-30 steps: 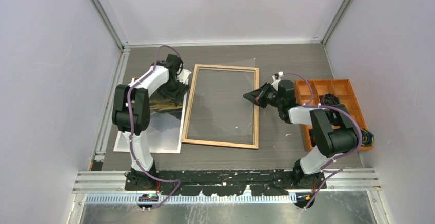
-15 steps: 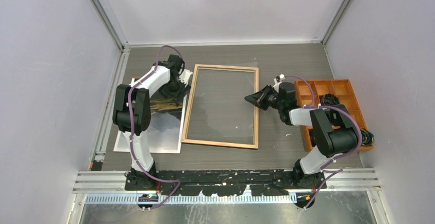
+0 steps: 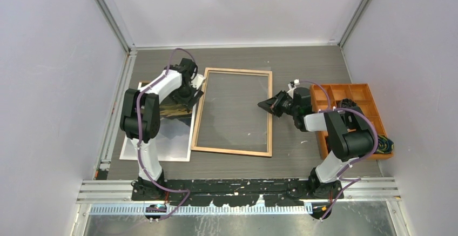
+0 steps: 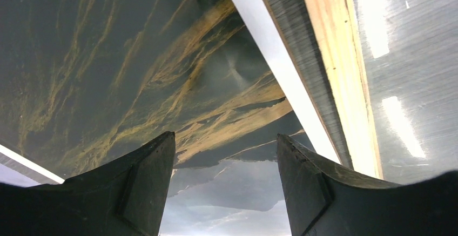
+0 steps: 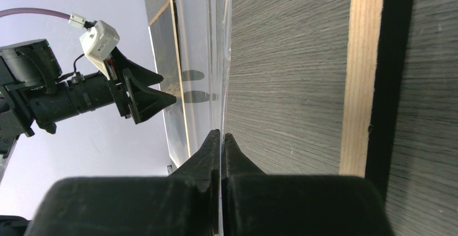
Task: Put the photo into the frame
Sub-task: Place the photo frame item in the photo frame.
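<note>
Left hand (image 4: 226,141) nearer frame (image 3: 232,151) over photo (image 4: 108,58), right hand (image 3: 262,103) still pinching pane (image 5: 202,41)

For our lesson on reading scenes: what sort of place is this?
Likely a robot test cell: two arms bolted to a rail, plain walls boxing in the table.

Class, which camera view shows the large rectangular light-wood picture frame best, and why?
Top external: the whole light-wood rectangular picture frame is in view, with all four sides visible. The left wrist and right wrist views each show only part of its wooden edge.
</note>
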### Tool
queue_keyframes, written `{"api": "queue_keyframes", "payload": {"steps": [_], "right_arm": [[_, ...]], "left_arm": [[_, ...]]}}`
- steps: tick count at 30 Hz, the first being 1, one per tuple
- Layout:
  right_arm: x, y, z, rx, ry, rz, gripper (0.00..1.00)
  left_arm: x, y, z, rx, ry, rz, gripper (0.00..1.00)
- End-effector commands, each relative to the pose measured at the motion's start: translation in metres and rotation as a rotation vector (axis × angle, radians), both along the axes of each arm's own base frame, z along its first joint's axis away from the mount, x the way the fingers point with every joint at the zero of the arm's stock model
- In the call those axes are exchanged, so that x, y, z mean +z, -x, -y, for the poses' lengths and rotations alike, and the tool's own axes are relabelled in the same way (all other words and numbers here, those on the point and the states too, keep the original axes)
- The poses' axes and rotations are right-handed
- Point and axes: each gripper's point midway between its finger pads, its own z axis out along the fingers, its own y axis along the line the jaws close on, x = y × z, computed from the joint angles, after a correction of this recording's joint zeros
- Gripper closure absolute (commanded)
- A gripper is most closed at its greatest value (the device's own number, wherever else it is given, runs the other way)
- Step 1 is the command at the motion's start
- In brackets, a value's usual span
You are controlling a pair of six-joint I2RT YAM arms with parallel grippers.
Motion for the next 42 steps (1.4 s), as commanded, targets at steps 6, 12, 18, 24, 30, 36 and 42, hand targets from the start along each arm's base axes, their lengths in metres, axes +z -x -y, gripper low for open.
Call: {"api": "queue_keyframes", "payload": {"steps": [6,12,18,24,30,36,42], "right_arm": [[0.017,-0.012,0.001,0.024,-0.005,0.096,0.99],[0.017,-0.015,-0.002,0.051,-0.019,0.092,0.99],[0.014,-0.013,-0.001,0.052,-0.022,0.080,0.99],[0.019,-0.014,-0.003,0.031,-0.075,0.075,0.99],[0.028,-0.014,-0.006,0.022,-0.147,0.084,0.99],[0.018,-0.011,-0.004,0.019,-0.126,0.071,0.99],[0.001,-0.008,-0.001,0.013,-0.071,0.017,0.99]], "left_arm": [[-0.003,-0.012,0.011,-0.036,-0.011,0.025,0.30],[-0.006,-0.011,0.015,-0.047,-0.012,0.020,0.30],[-0.008,-0.010,0.020,-0.058,-0.015,0.016,0.30],[-0.009,-0.006,0.028,-0.076,-0.004,0.018,0.30],[-0.009,0.000,0.036,-0.092,0.029,0.007,0.30],[-0.008,0.004,0.040,-0.103,0.048,-0.001,0.31],[-0.006,0.006,0.040,-0.106,0.055,0.001,0.31]]}}
